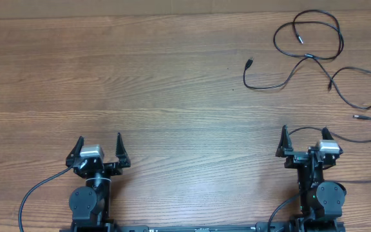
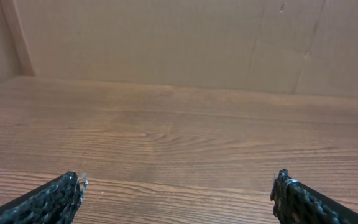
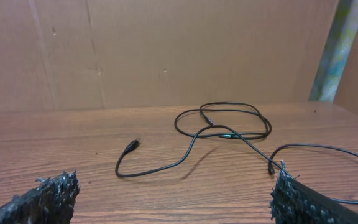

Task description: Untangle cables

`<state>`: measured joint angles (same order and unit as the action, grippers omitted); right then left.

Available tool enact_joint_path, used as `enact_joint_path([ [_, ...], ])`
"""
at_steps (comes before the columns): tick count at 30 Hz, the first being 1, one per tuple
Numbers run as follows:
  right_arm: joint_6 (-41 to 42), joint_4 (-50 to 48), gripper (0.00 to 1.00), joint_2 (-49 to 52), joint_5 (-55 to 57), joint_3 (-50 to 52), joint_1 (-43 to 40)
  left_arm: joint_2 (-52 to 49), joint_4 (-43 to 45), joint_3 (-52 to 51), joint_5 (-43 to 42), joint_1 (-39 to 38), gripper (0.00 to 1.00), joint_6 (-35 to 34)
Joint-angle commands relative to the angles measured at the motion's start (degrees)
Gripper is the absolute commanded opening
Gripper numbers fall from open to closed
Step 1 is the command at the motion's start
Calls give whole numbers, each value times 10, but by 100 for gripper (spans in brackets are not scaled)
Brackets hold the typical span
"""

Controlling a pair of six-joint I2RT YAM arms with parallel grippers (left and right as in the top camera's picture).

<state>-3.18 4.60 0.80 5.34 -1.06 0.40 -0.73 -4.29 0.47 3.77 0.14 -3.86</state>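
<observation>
The cables (image 1: 306,57) lie as loose, overlapping black loops at the table's far right, one plug end (image 1: 249,63) pointing left. A second loop (image 1: 346,68) spreads toward the right edge, with another plug (image 1: 358,117) below it. In the right wrist view the cables (image 3: 225,134) lie ahead on the wood, a plug (image 3: 131,147) at the left end. My right gripper (image 1: 304,132) (image 3: 174,186) stands open at the near edge, short of them and touching nothing. My left gripper (image 1: 99,143) (image 2: 179,186) is open over bare wood at the near left, with no cable in its view.
A brown cardboard wall (image 2: 166,37) backs the wooden table (image 1: 140,77). More thin black cord (image 1: 366,138) runs along the right edge beside the right arm. Thick black arm cables (image 1: 34,190) hang by the left arm's base.
</observation>
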Motion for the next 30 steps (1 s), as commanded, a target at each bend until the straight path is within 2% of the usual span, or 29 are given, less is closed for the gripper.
enact_joint_path([
  [1,2,-2,100,-6,-1,6,-1,6,-2,-2,-4,4,100,18],
  [5,2,-2,100,-6,-1,6,-1,6,-2,-2,-5,4,99,37],
  [18,2,-2,100,-6,-1,6,-1,6,-2,-2,-6,3,99,36],
  [24,2,-2,100,-6,-1,6,-1,6,-2,-2,-4,3,99,-1],
  [30,2,-2,100,-6,-1,6,-1,6,-2,-2,-4,3,100,0],
])
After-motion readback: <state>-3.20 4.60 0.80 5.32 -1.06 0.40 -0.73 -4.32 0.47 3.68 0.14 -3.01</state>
